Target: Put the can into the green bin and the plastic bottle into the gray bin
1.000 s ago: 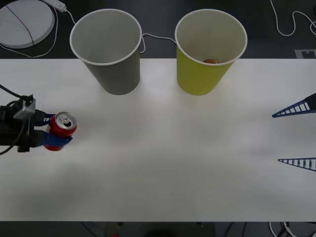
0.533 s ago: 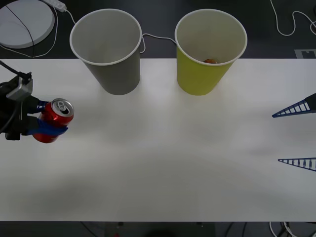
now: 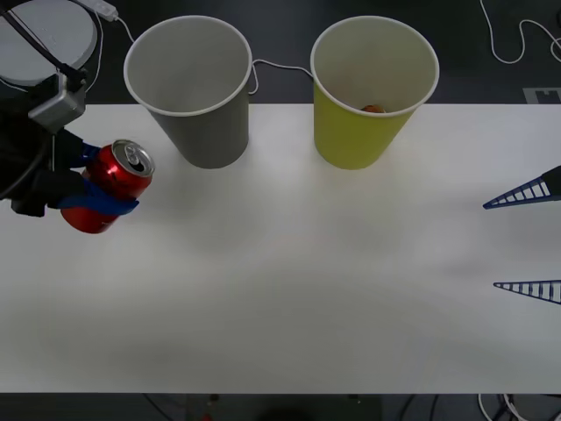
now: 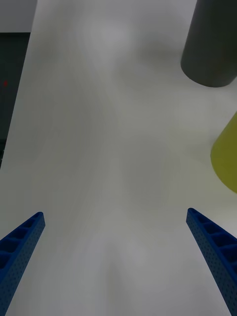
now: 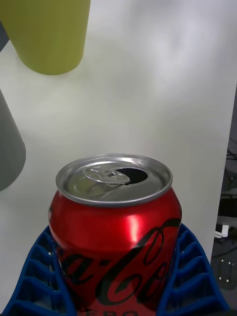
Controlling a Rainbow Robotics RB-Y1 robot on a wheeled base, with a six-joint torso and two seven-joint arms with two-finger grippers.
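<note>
we see a white table (image 3: 289,289) under soft, even light, its far edge meeting a dark floor (image 3: 280,83). a round white disc (image 3: 44,35) lies there at far left, and white cables (image 3: 513,39) trail across the dark surface behind.

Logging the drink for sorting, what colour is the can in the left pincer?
Red with a silver top, black lettering on the side; the can shows best in the left wrist view.
</note>
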